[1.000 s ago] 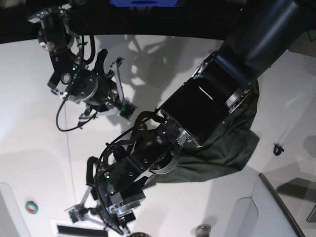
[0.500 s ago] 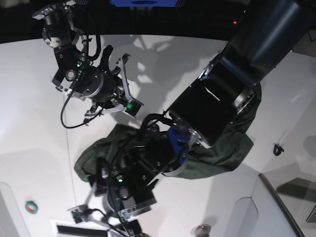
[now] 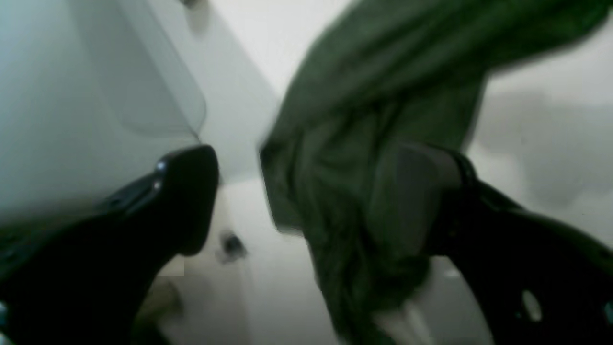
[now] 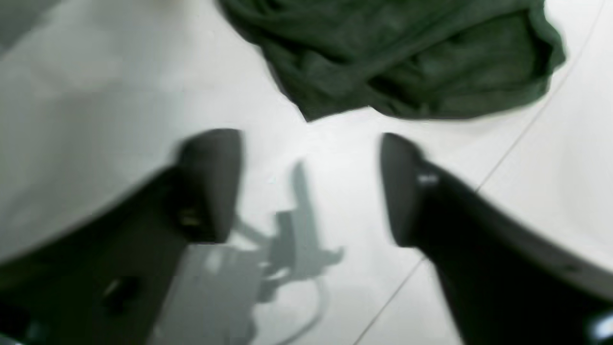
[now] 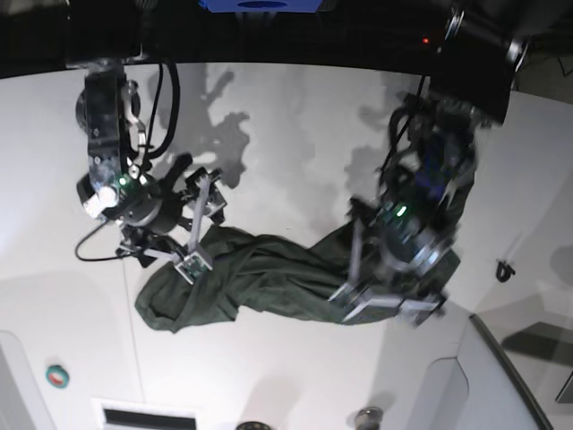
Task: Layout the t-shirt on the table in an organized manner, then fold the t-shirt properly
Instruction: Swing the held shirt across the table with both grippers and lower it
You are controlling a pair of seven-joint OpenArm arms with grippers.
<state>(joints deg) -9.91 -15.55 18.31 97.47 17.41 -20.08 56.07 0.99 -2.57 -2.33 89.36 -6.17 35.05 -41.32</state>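
While both arms hang over the white surface, the scene reads as follows.

T-shirt: the dark green, wrinkly short-sleeved fabric t-shirt lies bunched in a long rumpled band across the middle of the wide, smooth white table, one end near each arm.

Left gripper: the black left gripper has its jaws standing apart; in the left wrist view, green cloth lies on the table below them.

Right gripper: the black right gripper has its jaws spread wide with nothing between them, only bare table and its own shadow; the t-shirt's edge lies just beyond the fingertips.

Seam: a thin dark seam line runs diagonally across the table under the right gripper.

Floor side: a small green round object sits near the base view's lower left corner.
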